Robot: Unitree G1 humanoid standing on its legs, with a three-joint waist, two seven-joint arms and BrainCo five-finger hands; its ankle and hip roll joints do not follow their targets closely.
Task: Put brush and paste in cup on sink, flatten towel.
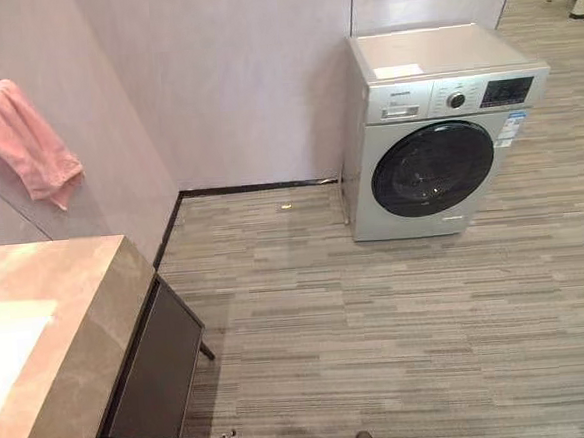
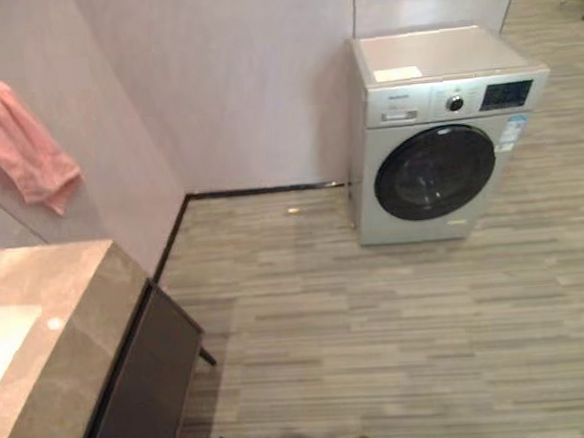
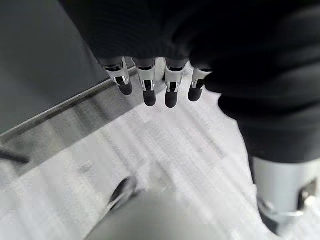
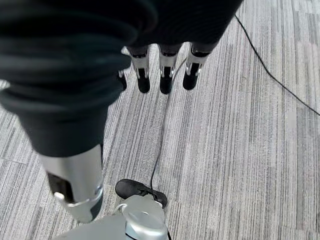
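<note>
From where I stood, the pink towel (image 1: 26, 142) was the one task thing on show. It hung at about ten o'clock from a rail on the wall, draped over in loose folds, its lower end drooping in a crumpled lump. It looked soft and limp, the kind of cloth that would slide off its rail if tugged from one corner. Below it, at about eight o'clock, ran the marble-brown sink counter (image 1: 79, 324), with a pale basin (image 1: 6, 359) sunk into it and a dark cabinet front (image 1: 158, 374) beneath. I could see neither brush, paste nor cup; they may have stood further along the counter, though I cannot say.

Both arms hung low over the striped floor (image 1: 399, 322). The left hand (image 3: 157, 82) had its fingers straight and side by side, holding nothing, just beside the cabinet's edge. The right hand (image 4: 162, 70) was likewise loose and straight-fingered above bare floor.

The step in hand, to my mind, was simply getting to the sink. The robot would have done well to turn towards nine o'clock and close in squarely on the counter before lifting either arm, keeping the left hand clear of the cabinet corner. Over at one o'clock stood a silver washing machine (image 1: 436, 129), well apart from all this.
</note>
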